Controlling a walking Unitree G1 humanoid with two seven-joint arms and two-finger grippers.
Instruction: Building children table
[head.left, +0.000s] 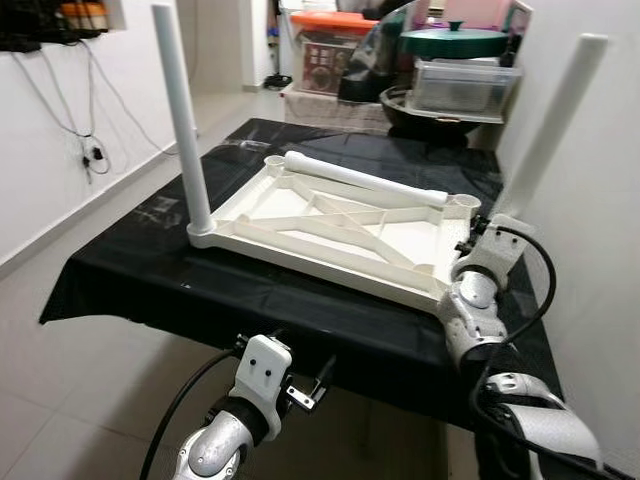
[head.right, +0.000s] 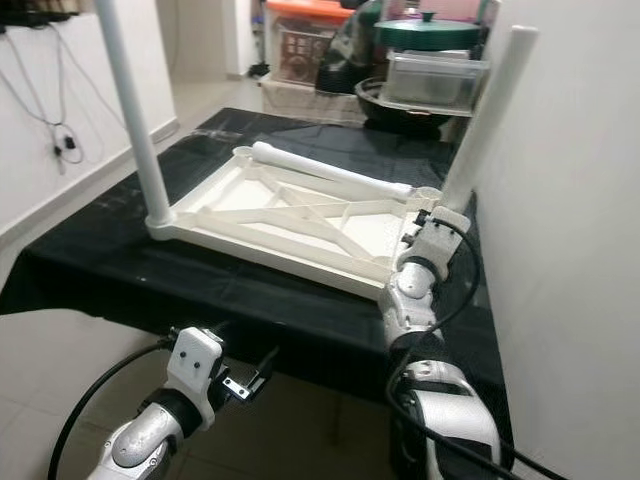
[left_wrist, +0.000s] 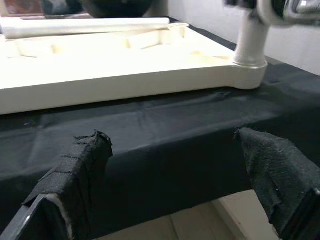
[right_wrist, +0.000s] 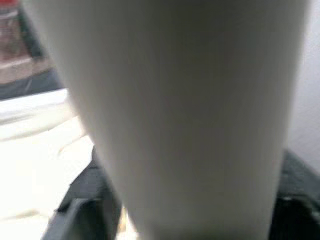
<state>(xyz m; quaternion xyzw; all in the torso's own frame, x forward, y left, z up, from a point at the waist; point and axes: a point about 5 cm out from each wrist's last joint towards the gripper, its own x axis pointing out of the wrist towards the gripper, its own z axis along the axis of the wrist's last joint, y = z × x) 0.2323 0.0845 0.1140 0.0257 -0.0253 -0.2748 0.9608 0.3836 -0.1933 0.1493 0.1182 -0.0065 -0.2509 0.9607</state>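
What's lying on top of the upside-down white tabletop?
One loose white leg lies across the tabletop along its far edge. A black cloth spreads beneath, covering whatever supports it.

Leg: a white table leg (right_wrist: 185, 115) is seen very close, blurred.
Fingers: dark fingers (right_wrist: 82, 210) are glimpsed beside it.

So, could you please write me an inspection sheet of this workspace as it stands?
Surface: black cloth covers the table.
Job's things: white tabletop lies upside down; one leg upright in its near-left corner; loose leg lies across its far side.
Clutter: storage boxes and a green lid behind.
Grippers: right gripper holds a leg at the near-right corner; left gripper open in front of the table edge.
Cables: wall cables.
Surroundings: tiled floor, white walls.
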